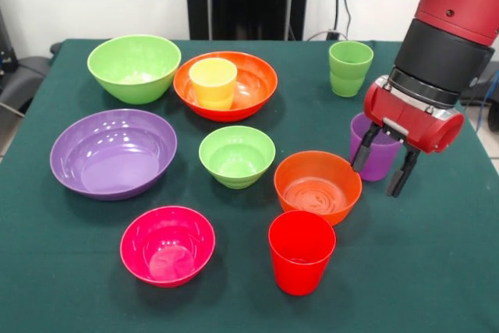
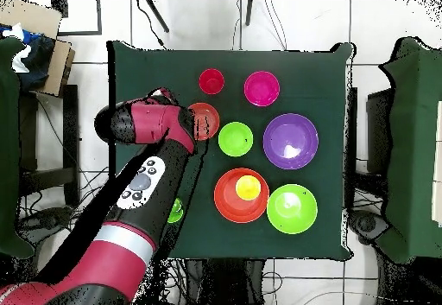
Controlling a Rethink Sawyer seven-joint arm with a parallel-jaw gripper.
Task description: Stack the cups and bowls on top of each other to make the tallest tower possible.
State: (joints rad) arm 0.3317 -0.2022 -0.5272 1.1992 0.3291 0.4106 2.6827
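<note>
My gripper (image 1: 378,179) is open at the right of the table. Its two black fingers (image 1: 362,154) hang in front of the purple cup (image 1: 373,150), one at each side of it; I cannot tell if they touch it. The small orange bowl (image 1: 317,186) and the red cup (image 1: 301,251) stand just left of it. The yellow cup (image 1: 213,82) stands inside the large orange bowl (image 1: 253,83). The light green cup (image 1: 350,68) stands at the back right. In the overhead view the arm (image 2: 151,133) hides the gripper and the purple cup.
The large lime green bowl (image 1: 134,68) is at the back left and the large purple bowl (image 1: 113,154) at the left. The small lime green bowl (image 1: 237,156) is in the middle. The magenta-pink bowl (image 1: 167,244) is at the front. These four stand on the green tablecloth (image 1: 437,271).
</note>
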